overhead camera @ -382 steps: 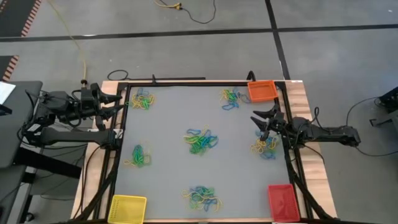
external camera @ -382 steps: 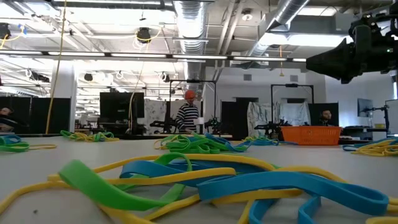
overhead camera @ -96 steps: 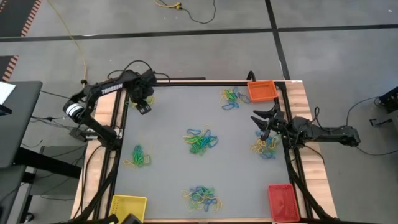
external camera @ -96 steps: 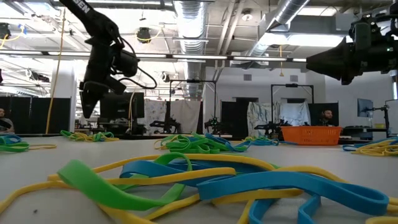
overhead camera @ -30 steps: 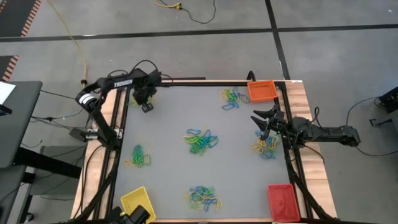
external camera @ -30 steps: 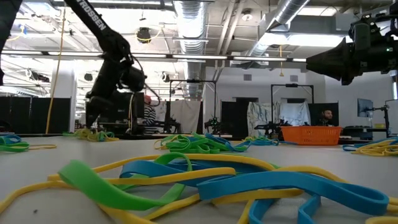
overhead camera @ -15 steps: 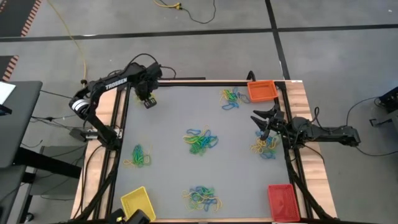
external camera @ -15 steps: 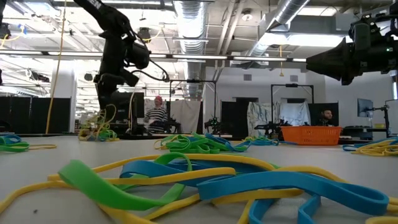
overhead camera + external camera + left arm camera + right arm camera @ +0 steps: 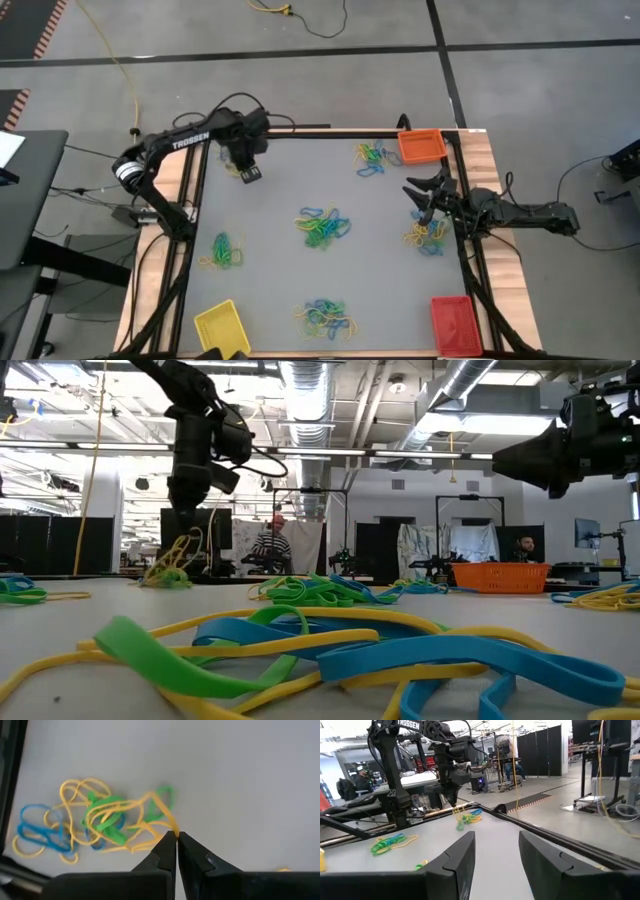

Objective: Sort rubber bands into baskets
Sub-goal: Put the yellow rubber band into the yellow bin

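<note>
I work in a robotics lab hall: bare silver ceiling ducts [image 9: 305, 385] run along the frame's top, black partition screens [image 9: 547, 750] stand upper right, other dark equipment rigs [image 9: 470, 530] fill the background, and a seated person in a striped top [image 9: 268, 545] is at centre.

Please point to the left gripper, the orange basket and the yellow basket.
left gripper [image 9: 177, 836]: left wrist view, between its fingertips.
orange basket [image 9: 421, 146]: high view, its floor.
yellow basket [image 9: 219, 323]: high view, its floor.
</note>
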### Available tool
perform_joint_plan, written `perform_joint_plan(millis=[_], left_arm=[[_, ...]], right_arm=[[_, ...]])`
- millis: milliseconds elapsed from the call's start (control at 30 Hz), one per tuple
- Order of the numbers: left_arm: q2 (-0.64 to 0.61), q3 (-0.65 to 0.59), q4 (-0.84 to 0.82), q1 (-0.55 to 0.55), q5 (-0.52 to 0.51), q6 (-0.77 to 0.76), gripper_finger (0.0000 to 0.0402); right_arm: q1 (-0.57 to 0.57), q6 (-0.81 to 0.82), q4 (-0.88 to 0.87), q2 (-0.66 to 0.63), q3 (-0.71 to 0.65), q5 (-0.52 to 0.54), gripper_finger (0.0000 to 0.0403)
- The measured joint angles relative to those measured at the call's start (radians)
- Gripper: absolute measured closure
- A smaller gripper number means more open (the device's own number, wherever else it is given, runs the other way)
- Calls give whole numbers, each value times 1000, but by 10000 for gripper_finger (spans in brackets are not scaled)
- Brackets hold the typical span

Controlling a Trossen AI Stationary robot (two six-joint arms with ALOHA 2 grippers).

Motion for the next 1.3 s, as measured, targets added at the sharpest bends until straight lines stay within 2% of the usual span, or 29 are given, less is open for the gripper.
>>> perform_joint_plan(millis=[267, 500, 567, 667, 733, 767, 833, 867, 1033, 1133, 1167, 1300], left_arm=[[0, 8, 67, -33, -7, -4, 401], [-16, 106, 49, -38, -47, -31, 401], [-26, 150, 4, -39, -152, -43, 401], [-26, 211, -159, -36, -384, -66, 401], [-26, 240, -237, -29, -453, -98, 401], [-29, 251, -268, -21, -412, -106, 401], [-47, 253, -275, -3, -248, -97, 401], [-57, 253, -269, -1, -213, -97, 401], [-61, 254, -258, -14, -310, -134, 401], [-64, 254, -207, -14, -222, -131, 401], [-65, 254, -192, -15, -221, -131, 401], [-56, 252, -256, -25, -423, -138, 401]], right_arm=[[1, 5, -7, 0, -2, -152, 223], [1, 24, -4, 14, -2, -243, 223], [1, 28, 1, 30, -2, -245, 223], [0, 39, 5, 57, -2, -233, 223], [0, 46, 7, 74, -2, -216, 223], [0, 46, 8, 81, -2, -214, 223], [0, 47, 12, 95, -2, -213, 223], [0, 47, 17, 102, -3, -210, 223], [0, 49, 75, 134, -3, -209, 223], [1, 56, 118, 156, -3, -232, 223], [1, 57, 139, 165, -3, -247, 223], [1, 57, 211, 219, -3, -273, 223]])
